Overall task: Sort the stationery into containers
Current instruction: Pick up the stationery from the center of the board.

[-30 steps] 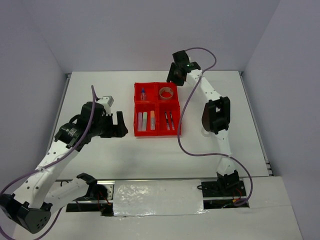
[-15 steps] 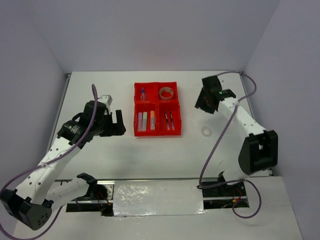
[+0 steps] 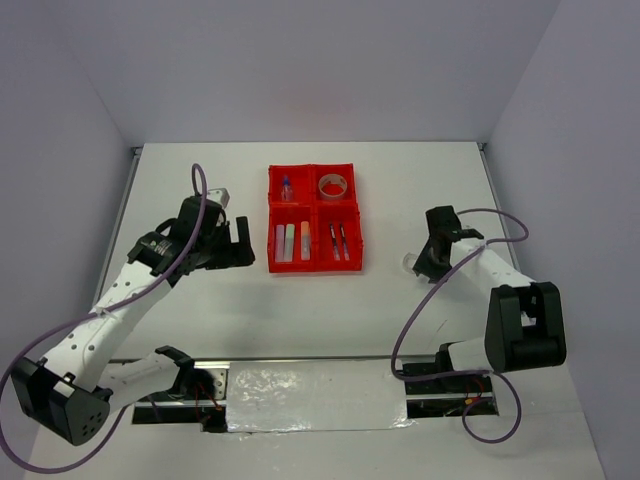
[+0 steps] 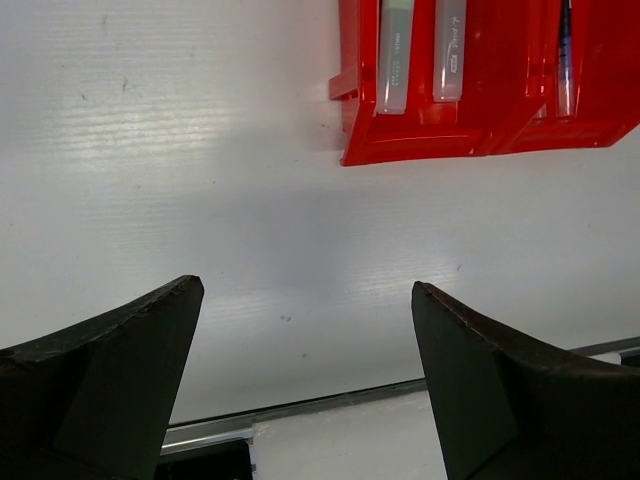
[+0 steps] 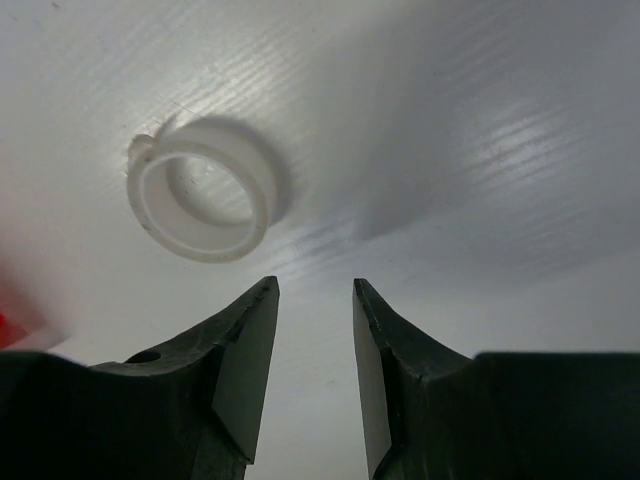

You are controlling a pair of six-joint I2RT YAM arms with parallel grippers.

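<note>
Table: white (image 3: 420, 190), flat and matte, filling the floor of the enclosure; close up its surface shows fine parallel ribs and a few small dark specks (image 4: 286, 319).
Back wall: plain pale lavender-grey (image 3: 320, 70), meeting the far edge of the table.
Left wall: same pale tone (image 3: 50, 150), slanting outward toward the camera.
Right wall: same pale tone (image 3: 585, 150), also slanting outward.
Rail: thin grey metal (image 3: 122, 215) along the table's left edge; a like one runs along the right edge.
Ledge: white board (image 3: 560, 440) at the near side.
Strip: crinkled and shiny (image 3: 315, 395), lying across the ledge.
Light: even, from above, with soft grey shadows on the table.
</note>
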